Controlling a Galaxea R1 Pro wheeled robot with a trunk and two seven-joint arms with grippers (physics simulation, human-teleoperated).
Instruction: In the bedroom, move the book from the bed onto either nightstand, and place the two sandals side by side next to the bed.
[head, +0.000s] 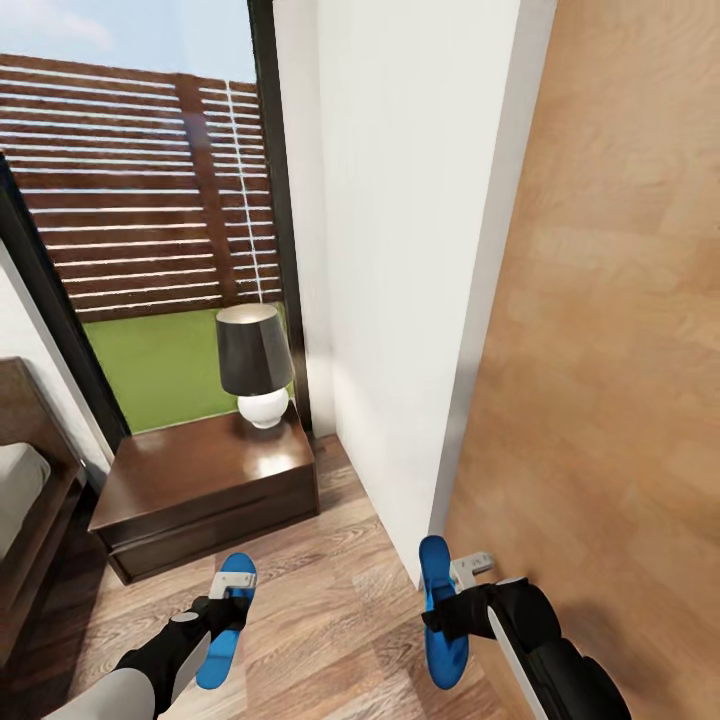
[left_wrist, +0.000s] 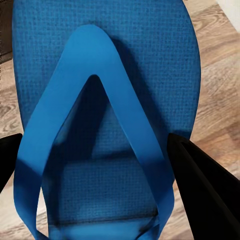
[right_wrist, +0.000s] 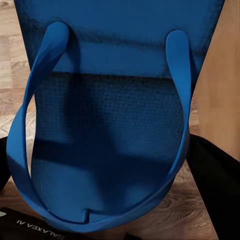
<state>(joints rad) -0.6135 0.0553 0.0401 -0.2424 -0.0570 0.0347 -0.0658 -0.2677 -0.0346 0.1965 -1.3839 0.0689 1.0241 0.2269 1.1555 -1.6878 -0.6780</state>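
Note:
Each of my grippers holds one bright blue sandal above the wood floor. My left gripper (head: 222, 618) is shut on the left sandal (head: 227, 620), whose sole and strap show close up (left_wrist: 107, 100) between the black fingers (left_wrist: 200, 185). My right gripper (head: 447, 612) is shut on the right sandal (head: 440, 610), seen close up (right_wrist: 115, 125). The dark brown nightstand (head: 205, 490) stands ahead on the left, beyond the left sandal. A corner of the bed (head: 25, 500), pale mattress on a dark frame, shows at the far left. The book is out of view.
A lamp (head: 255, 365) with a dark shade and white base stands on the nightstand's back right corner. A white wall (head: 400, 300) and a light wooden door (head: 610, 350) rise close on the right. Behind the nightstand is a tall window (head: 150, 200). Wood floor (head: 340, 600) lies between the grippers.

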